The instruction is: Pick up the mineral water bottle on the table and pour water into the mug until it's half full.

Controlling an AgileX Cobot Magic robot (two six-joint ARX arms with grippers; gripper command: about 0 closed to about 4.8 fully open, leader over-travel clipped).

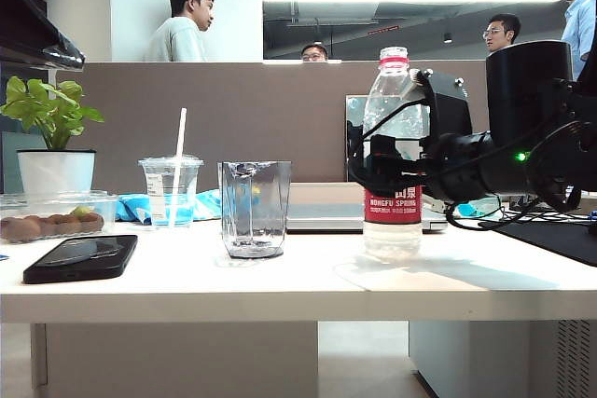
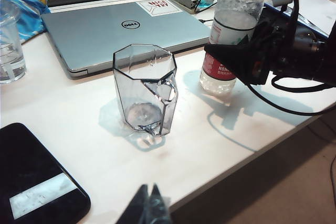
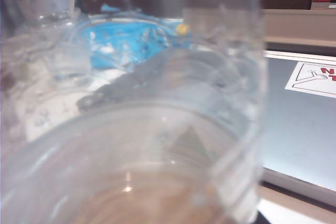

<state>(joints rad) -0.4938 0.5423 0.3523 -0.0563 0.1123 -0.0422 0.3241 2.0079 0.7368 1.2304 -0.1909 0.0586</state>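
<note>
Black right pincer (image 1: 387,170) astride mineral water bottle (image 1: 393,137)

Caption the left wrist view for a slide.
Right hand around the standing bottle, empty mug beside it, laptop behind; left hand raised above the table.

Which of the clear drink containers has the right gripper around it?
The mineral water bottle, red-labelled; right gripper surrounds it. Mug and straw cup stand apart.
</note>
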